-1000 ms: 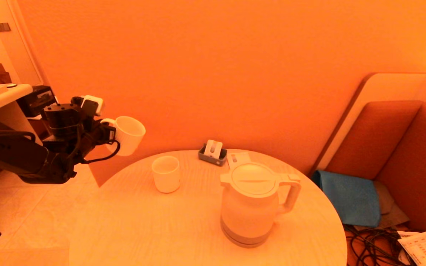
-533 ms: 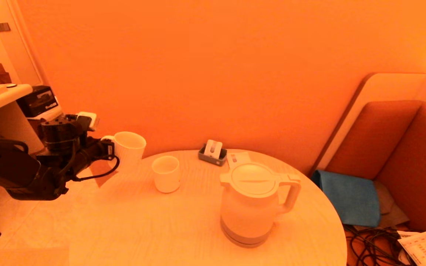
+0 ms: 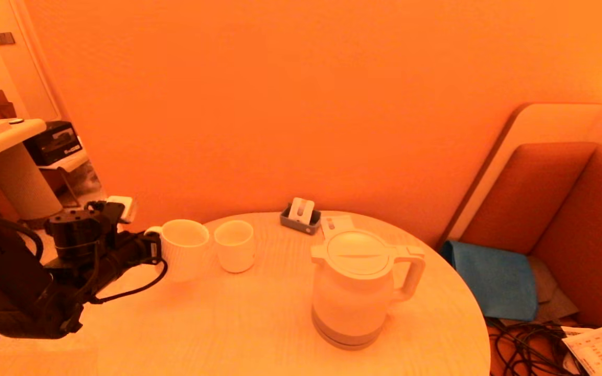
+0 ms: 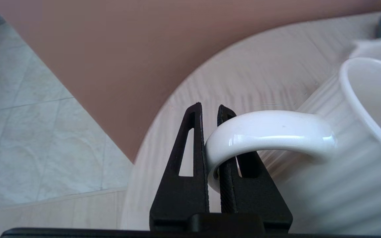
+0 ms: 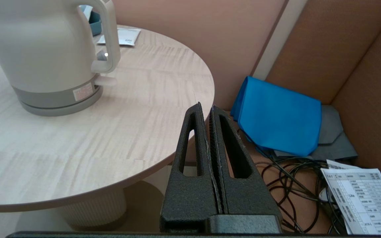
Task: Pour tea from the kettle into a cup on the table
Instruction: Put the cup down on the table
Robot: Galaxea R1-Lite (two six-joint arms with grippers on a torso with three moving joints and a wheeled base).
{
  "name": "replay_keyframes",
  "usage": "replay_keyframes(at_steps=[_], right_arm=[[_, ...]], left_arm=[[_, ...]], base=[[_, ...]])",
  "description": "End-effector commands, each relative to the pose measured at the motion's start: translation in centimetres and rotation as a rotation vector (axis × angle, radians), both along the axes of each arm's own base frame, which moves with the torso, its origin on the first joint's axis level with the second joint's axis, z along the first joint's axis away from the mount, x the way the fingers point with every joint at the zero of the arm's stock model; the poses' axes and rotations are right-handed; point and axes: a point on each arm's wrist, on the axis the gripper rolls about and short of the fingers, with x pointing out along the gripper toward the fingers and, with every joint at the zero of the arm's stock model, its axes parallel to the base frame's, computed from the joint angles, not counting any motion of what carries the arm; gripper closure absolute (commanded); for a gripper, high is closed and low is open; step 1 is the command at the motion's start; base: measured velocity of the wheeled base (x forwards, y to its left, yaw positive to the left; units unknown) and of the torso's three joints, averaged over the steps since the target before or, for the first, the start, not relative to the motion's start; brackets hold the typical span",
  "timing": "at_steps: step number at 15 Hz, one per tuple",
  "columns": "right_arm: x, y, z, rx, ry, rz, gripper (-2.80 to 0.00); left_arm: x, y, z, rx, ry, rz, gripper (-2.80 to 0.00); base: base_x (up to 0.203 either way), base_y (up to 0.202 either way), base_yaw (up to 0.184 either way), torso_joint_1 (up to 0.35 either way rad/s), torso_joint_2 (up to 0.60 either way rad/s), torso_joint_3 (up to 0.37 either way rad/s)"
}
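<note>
The white kettle stands right of centre on the round pale-wood table, lid on and handle to the right; it also shows in the right wrist view. The small handleless cup stands upright at the back left. Right beside it is a wider ribbed white mug, upright; I cannot tell whether its base touches the table. My left gripper is shut on the mug's handle. My right gripper is shut and empty, above table height beside the table's right edge.
A grey holder and a white sachet lie at the table's back. Right of the table are a sofa with a blue cloth, tangled cables and a printed sheet. A white pedestal stands far left.
My left arm has come down and a little forward, bringing the mug from a tilted pose above the table's left edge to upright beside the cup. Kettle and cup have not moved.
</note>
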Motion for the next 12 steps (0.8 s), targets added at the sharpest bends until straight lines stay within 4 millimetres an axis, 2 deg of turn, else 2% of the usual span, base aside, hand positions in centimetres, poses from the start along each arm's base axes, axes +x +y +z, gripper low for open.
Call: replay_keyframes(at_steps=[1, 6, 8, 12], right_arm=[[0.0, 0.0, 0.0, -0.001, 0.000, 0.002, 0.00], [0.0, 0.0, 0.0, -0.001, 0.000, 0.002, 0.00], [0.0, 0.0, 0.0, -0.001, 0.000, 0.002, 0.00], [0.0, 0.0, 0.0, -0.001, 0.000, 0.002, 0.00]], left_arm=[[-0.7, 0.0, -2.2, 0.002, 0.037, -0.004, 0.00], [-2.3, -0.1, -6.0, 0.036, 0.040, -0.017, 0.00], [-3.2, -0.7, -7.1, 0.041, 0.092, -0.037, 0.00], [-3.6, -2.0, -6.8, 0.042, 0.093, -0.079, 0.00]], base=[[0.000, 0.000, 0.000, 0.000, 0.00, 0.000], [0.000, 0.000, 0.000, 0.000, 0.00, 0.000], [0.000, 0.000, 0.000, 0.000, 0.00, 0.000], [0.000, 0.000, 0.000, 0.000, 0.00, 0.000]])
